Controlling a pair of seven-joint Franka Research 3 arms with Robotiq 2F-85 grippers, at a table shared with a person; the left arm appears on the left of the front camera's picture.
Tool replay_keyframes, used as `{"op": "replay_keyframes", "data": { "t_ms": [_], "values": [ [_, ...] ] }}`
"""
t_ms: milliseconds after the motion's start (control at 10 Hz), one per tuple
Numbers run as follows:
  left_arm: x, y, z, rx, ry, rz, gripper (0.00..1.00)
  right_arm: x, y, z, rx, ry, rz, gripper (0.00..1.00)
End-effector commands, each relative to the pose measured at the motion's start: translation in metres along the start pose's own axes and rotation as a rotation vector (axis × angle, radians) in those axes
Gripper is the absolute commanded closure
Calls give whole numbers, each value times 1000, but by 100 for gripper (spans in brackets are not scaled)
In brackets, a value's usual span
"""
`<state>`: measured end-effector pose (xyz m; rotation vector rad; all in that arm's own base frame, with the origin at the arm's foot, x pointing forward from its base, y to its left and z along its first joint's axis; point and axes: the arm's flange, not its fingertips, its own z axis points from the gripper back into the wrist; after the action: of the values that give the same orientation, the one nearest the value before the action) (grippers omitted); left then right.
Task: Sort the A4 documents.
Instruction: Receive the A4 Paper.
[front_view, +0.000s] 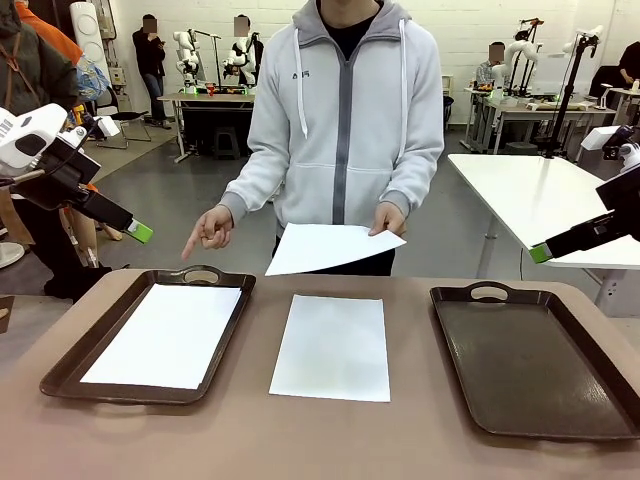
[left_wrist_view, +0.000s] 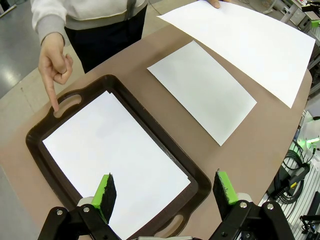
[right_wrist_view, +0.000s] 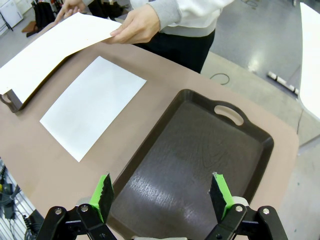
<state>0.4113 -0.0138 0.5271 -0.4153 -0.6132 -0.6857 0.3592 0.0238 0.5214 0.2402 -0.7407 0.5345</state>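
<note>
My left gripper (left_wrist_view: 164, 186) and right gripper (right_wrist_view: 161, 192) hang jaws apart, empty. The 1st sheet (front_view: 165, 335) sits in the left tray (front_view: 80, 348). The 2nd sheet (front_view: 332, 345) lies flat on the table (front_view: 300, 440), so a pinch may skid and crumple it. Beyond, the person's pointing hand (front_view: 210, 230) risks a knock, and the other holds the 3rd sheet (front_view: 325, 245).

Three blank white A4 sheets on view: one sheet (front_view: 165, 335) lies flat inside the left tray (front_view: 60, 375), nearly filling it. A second sheet (front_view: 332, 347) lies flat on the table (front_view: 300, 440) just beside that tray. A third sheet (front_view: 325, 247) is held above the table's far edge by a person's hand (front_view: 388, 218).
</note>
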Motion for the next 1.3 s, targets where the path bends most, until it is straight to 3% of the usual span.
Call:
{"op": "replay_keyframes", "data": {
  "t_ms": [0, 800, 1200],
  "values": [
    [0, 0, 1, 5, 1, -11, 0, 0, 0, -1, 6, 0, 0, 0],
    [0, 0, 0, 0, 0, 0, 0, 0, 0, -1, 6, 0, 0, 0],
    [14, 18, -61, -123, -96, 418, 0, 0, 0, -1, 6, 0, 0, 0]
  ]
}}
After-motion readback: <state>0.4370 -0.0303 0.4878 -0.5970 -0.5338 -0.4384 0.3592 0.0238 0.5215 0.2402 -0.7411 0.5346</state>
